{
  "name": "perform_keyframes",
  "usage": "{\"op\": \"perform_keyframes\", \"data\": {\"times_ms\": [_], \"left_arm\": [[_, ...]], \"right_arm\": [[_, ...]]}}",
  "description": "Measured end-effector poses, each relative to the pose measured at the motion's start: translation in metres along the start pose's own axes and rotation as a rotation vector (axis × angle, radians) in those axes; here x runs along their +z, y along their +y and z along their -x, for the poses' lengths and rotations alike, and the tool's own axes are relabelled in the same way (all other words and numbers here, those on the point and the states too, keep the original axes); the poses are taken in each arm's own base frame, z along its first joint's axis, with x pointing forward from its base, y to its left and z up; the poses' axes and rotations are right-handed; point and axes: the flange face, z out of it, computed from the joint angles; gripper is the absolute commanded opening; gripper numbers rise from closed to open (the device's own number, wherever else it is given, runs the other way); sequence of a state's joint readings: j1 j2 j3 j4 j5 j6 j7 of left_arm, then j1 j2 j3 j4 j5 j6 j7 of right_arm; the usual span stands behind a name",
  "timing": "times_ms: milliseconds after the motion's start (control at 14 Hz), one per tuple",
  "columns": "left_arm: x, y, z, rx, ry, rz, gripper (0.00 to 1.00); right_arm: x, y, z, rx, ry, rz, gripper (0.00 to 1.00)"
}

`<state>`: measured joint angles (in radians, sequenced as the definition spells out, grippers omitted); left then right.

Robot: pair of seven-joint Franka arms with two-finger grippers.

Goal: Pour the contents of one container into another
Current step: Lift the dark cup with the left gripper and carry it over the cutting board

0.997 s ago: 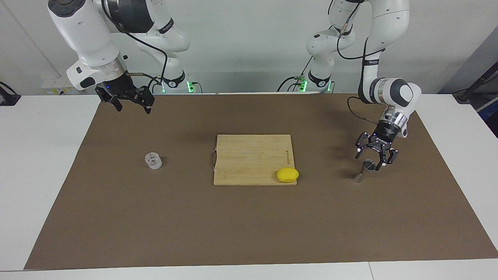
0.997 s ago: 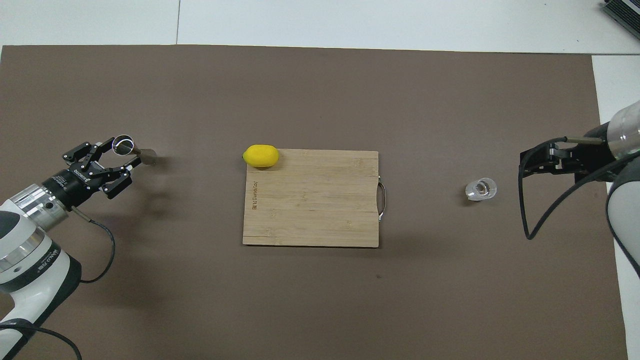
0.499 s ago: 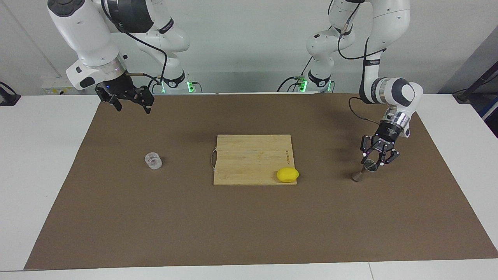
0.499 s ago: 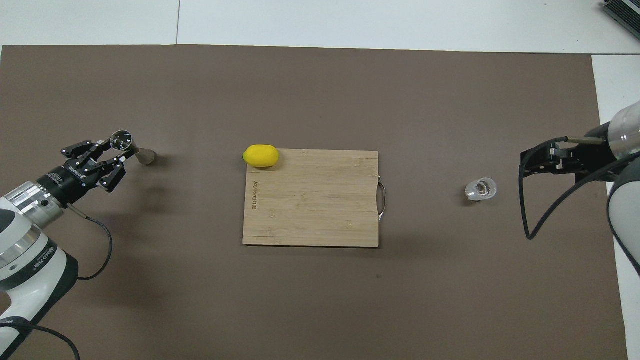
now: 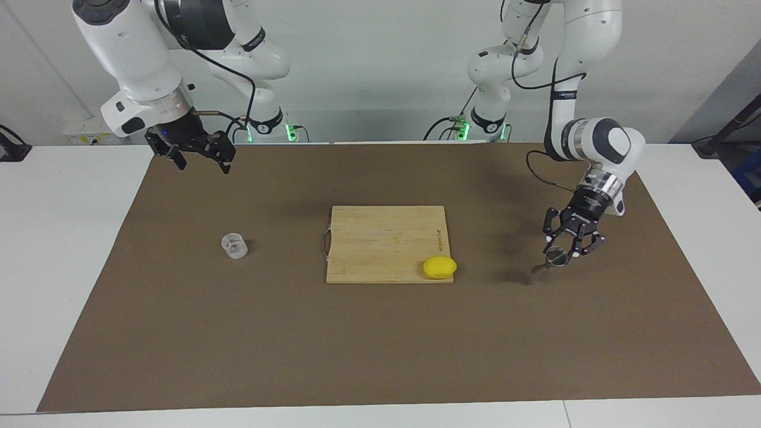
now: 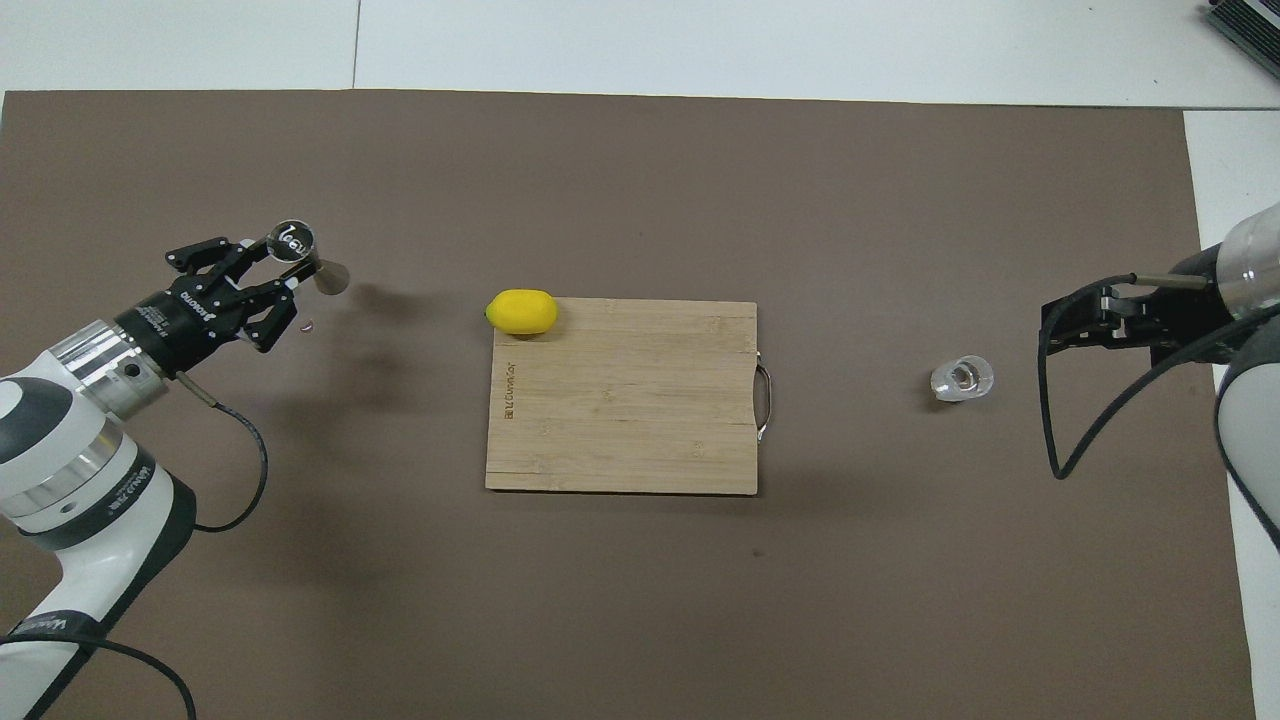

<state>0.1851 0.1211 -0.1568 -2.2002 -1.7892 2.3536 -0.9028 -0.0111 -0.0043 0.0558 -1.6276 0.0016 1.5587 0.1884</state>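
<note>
The steel jigger (image 5: pixel 539 270) (image 6: pixel 328 278) hangs tilted just above the brown mat, toward the left arm's end of the table. My left gripper (image 5: pixel 562 252) (image 6: pixel 278 268) is shut on its upper cone. The clear glass cup (image 5: pixel 234 245) (image 6: pixel 962 378) stands upright on the mat toward the right arm's end. My right gripper (image 5: pixel 203 166) (image 6: pixel 1046 326) waits open in the air over the mat near that arm's base, holding nothing.
A wooden cutting board (image 5: pixel 380 235) (image 6: pixel 620 420) lies in the middle of the mat (image 5: pixel 380 345). A yellow lemon (image 5: pixel 440 267) (image 6: pixel 521 311) sits on the board's corner nearest the jigger. White table shows around the mat.
My left gripper closed on the jigger, lifted it off the mat and carried it a little toward the cutting board. The right arm and the glass cup stayed still.
</note>
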Motion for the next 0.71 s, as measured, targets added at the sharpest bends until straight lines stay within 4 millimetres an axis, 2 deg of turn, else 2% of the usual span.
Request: {"op": "perform_keyframes", "data": {"times_ms": [142, 285, 499, 712], "left_arm": [[0.028, -0.029, 0.017, -0.010, -0.041, -0.037, 0.00], [0.046, -0.055, 0.032, -0.038, -0.088, -0.049, 0.00], [0.061, -0.083, 0.045, -0.072, -0.112, -0.042, 0.00], [0.072, -0.104, 0.048, -0.083, -0.100, -0.042, 0.00]], "right_arm": [[0.000, 0.000, 0.000, 0.000, 0.000, 0.000, 1.00], [0.000, 0.000, 0.000, 0.000, 0.000, 0.000, 1.00], [0.000, 0.000, 0.000, 0.000, 0.000, 0.000, 1.00], [0.000, 0.000, 0.000, 0.000, 0.000, 0.000, 1.00]]}}
